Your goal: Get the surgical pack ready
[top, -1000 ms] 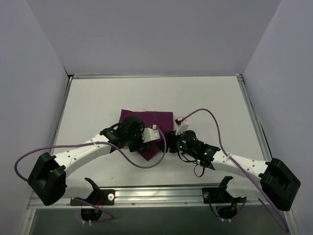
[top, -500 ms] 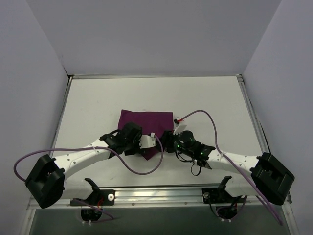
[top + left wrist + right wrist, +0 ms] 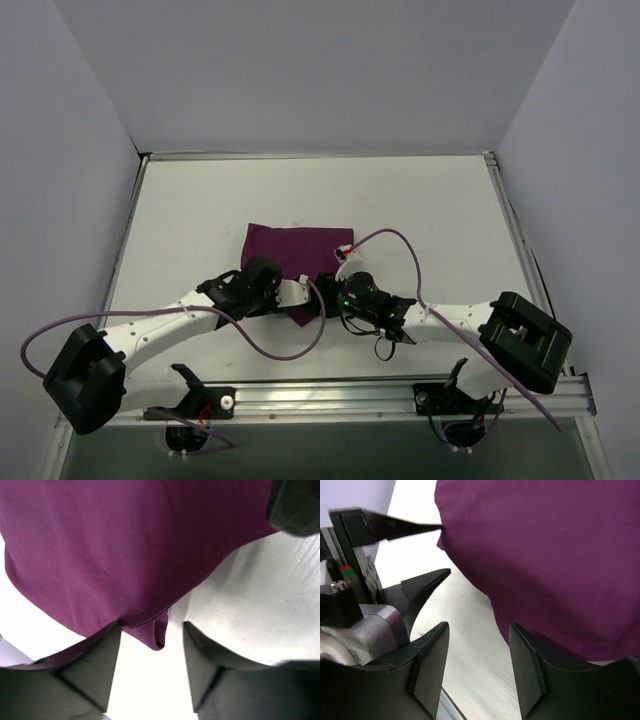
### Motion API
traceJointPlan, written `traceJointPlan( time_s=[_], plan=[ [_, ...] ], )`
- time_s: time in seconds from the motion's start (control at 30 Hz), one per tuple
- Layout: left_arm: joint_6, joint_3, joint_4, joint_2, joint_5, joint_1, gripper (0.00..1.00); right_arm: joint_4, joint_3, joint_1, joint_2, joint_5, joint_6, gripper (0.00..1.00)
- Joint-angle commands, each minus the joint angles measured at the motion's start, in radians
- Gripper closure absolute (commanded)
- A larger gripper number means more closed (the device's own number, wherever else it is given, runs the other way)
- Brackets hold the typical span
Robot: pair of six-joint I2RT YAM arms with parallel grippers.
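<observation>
Both arms have moved left and lower, and both pairs of jaws have narrowed over the last second.

- Left gripper [image 3: 150, 672]: jaws spread, with the cloth's folded corner tip hanging in the gap, not pinched.
- Right gripper [image 3: 477, 672]: jaws spread over bare table [image 3: 200, 200], cloth edge just beside one finger.
- Cloth lies mostly flat mid-table. No tray, instruments or gauze in view.

Likely meaning: a two-handed grab at this corner is about to close, to fold or unfold.

No readable writing. Only a red-green mark on the left gripper's body.
</observation>
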State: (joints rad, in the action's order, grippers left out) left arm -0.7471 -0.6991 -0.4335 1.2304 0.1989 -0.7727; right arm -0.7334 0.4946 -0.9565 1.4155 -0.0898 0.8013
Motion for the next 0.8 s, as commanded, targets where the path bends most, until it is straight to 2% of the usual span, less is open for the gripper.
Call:
traceJointPlan(
  time_s=[0.0, 0.33, 0.37, 0.43, 0.57, 0.6, 0.63, 0.7, 0.77],
  plan=[
    [-0.011, 0.019, 0.058, -0.034, 0.011, 0.019, 0.42, -0.118, 0.036, -0.004, 0.034, 0.029, 0.032, 0.53],
    [0.014, 0.012, 0.081, -0.039, -0.016, 0.052, 0.7, -0.152, -0.005, 0.018, 0.04, 0.045, 0.068, 0.57],
    [0.02, 0.012, 0.081, -0.04, -0.019, 0.05, 0.75, -0.155, -0.019, 0.019, 0.031, 0.047, 0.072, 0.58],
    [0.026, 0.018, 0.09, -0.034, -0.033, 0.053, 0.78, -0.158, -0.03, 0.021, 0.028, 0.05, 0.078, 0.58],
    [0.032, 0.027, 0.065, -0.019, -0.095, 0.056, 0.57, -0.172, -0.039, 0.022, 0.03, 0.05, 0.082, 0.58],
    [0.032, 0.029, 0.056, -0.022, -0.104, 0.056, 0.48, -0.173, -0.042, 0.022, 0.028, 0.05, 0.082, 0.58],
    [0.029, 0.032, 0.059, -0.028, -0.108, 0.056, 0.43, -0.175, -0.044, 0.022, 0.03, 0.05, 0.084, 0.58],
    [0.005, 0.052, 0.105, -0.042, -0.104, 0.061, 0.4, -0.188, -0.048, 0.024, 0.034, 0.048, 0.085, 0.58],
    [-0.018, 0.076, 0.221, -0.04, -0.032, 0.062, 0.43, -0.21, -0.057, 0.025, 0.043, 0.044, 0.09, 0.58]
  ],
)
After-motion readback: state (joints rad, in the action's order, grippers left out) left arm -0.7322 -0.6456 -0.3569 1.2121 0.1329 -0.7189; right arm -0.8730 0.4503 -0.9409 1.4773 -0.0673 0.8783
